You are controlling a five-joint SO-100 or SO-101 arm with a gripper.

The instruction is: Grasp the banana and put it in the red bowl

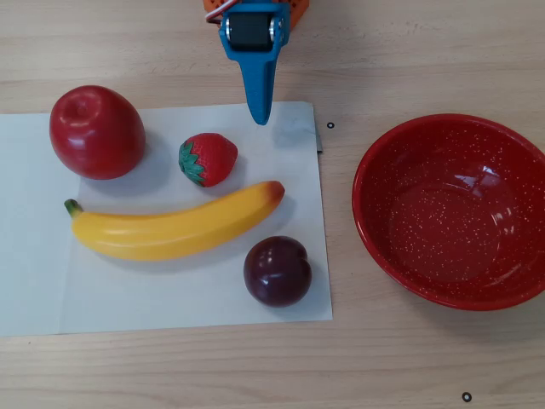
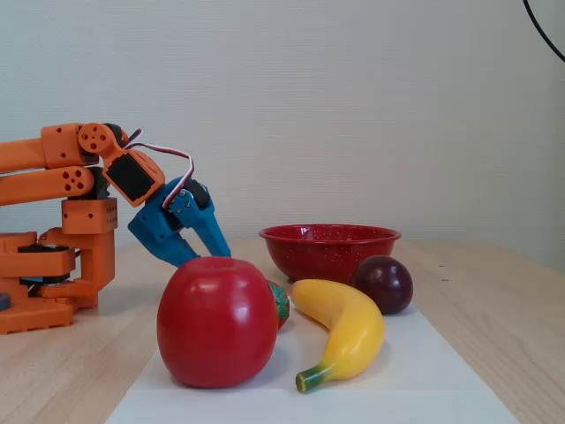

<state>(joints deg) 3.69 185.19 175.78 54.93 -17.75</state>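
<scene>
The banana [image 1: 174, 226] lies on a white sheet, green stem to the left and orange-red end to the right in the overhead view; it also shows in the fixed view [image 2: 349, 327]. The red bowl [image 1: 383, 239] stands empty on the wood to the right of the sheet, and at the back in the fixed view [image 2: 300, 252]. My blue gripper [image 1: 260, 115] points down at the sheet's far edge, above the strawberry and well clear of the banana. In the fixed view my gripper [image 2: 221, 252] hangs behind the apple. Its jaws look open and empty.
A red apple [image 1: 95, 132], a strawberry [image 1: 209, 159] and a dark plum [image 1: 277, 271] lie on the sheet [image 1: 34, 281] around the banana. The orange arm base [image 2: 53, 265] stands at the left of the fixed view.
</scene>
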